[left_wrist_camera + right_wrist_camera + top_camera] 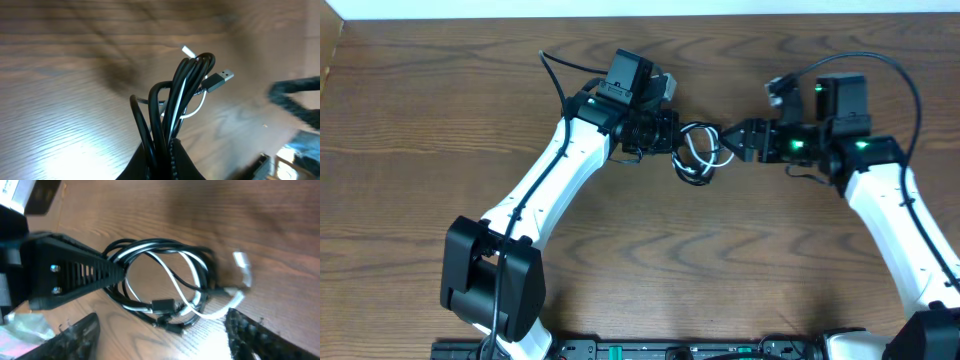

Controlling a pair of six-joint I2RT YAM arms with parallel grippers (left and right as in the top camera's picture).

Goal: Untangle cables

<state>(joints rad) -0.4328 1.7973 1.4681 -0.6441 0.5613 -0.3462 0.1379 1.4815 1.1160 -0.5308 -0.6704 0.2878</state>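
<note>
Near the far middle of the tabletop (640,270), between the two arms: the cables (696,156), still one tangled coil. Left tool (676,134) is clamped tight on one side of that coil. From its wrist view I see the black cable (176,90) and the white cable (196,111) pinched together at the base, with loops fanning out from the grip. A black USB plug (220,80) sticks out beside the top loop. A white plug (242,262) lies off the coil's edge, blurred. Right tool (730,140) sits just beside the opposite side of the coil, jaws wide, its fingers (75,337) gripping nothing. The coil hangs above the wood.
</note>
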